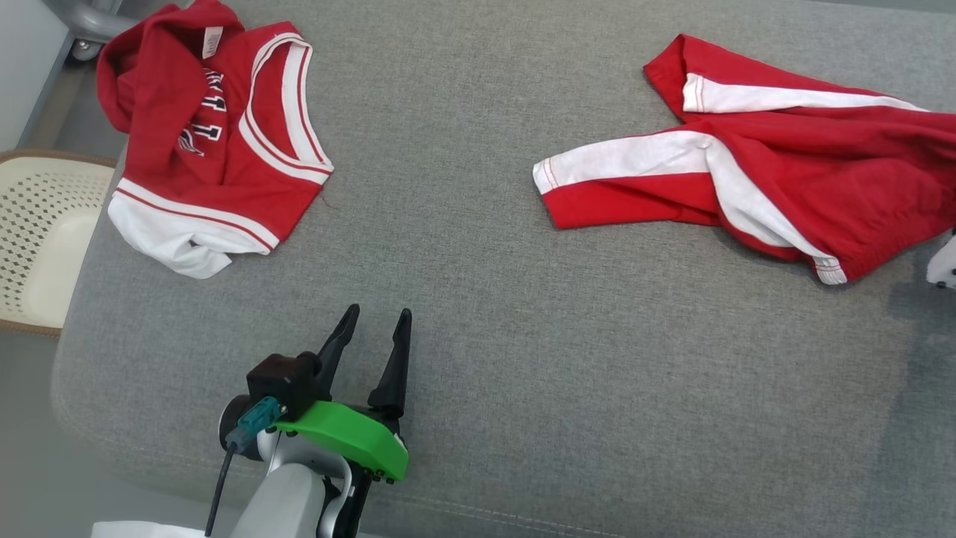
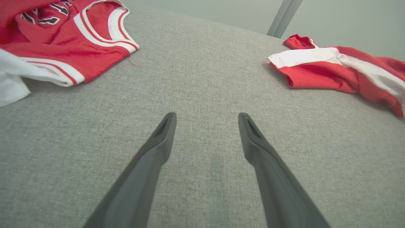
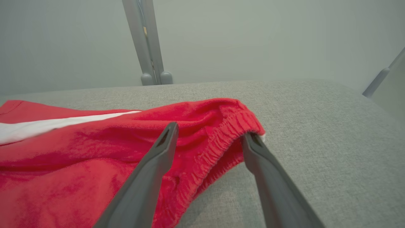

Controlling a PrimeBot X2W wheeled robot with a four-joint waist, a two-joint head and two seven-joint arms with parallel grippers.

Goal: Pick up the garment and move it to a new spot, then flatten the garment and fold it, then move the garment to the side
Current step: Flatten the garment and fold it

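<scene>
1. Right claw (image 3: 211, 133) is released, its jaws spread astride the elastic waistband (image 3: 218, 148) of the red shorts (image 3: 95, 152), seemingly lined up to pinch there.
2. The shorts lie crumpled on the right part of the grey padded surface.
3. Left claw (image 1: 378, 314), also released, hovers over bare fabric near the front edge, likely waiting.
4. A red jersey (image 1: 216, 149) sits at the far left corner, well apart from the shorts.

In the head view the shorts (image 1: 784, 187) run off the right edge, where a white piece (image 1: 942, 263) is too cut off to identify. The jersey (image 1: 224, 172) folds over its own lettering (image 1: 211, 101), leaving it unreadable, and its label (image 1: 212, 41) is too small to read. A cream perforated object (image 1: 41, 224) is cut by the left edge.
</scene>
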